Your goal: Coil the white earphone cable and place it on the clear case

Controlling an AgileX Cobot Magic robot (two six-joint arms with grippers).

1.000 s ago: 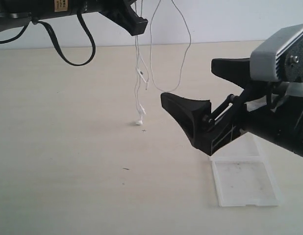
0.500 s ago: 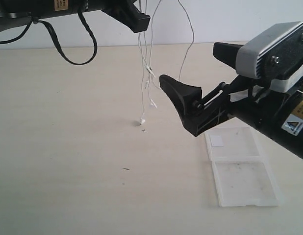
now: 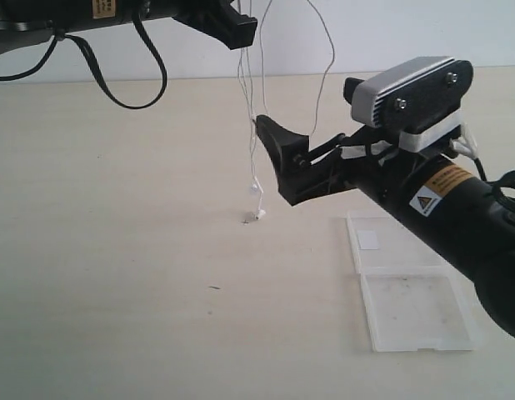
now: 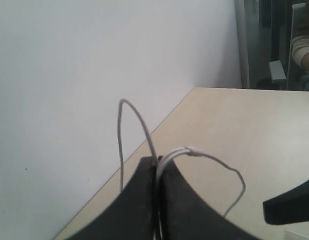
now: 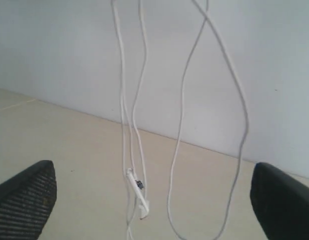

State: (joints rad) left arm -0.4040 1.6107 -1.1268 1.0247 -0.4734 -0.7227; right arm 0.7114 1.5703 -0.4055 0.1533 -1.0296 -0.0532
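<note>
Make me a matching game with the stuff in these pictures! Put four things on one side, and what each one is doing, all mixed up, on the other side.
Things
1. white earphone cable
2. clear case
3. left pincer
4. right pincer

What it is doing
A. open wide, facing the dangling strands
B. lying open and flat on the table
C. hanging down in long loops
D. clamped shut, up high

Right pairs: 1-C, 2-B, 3-D, 4-A
</note>
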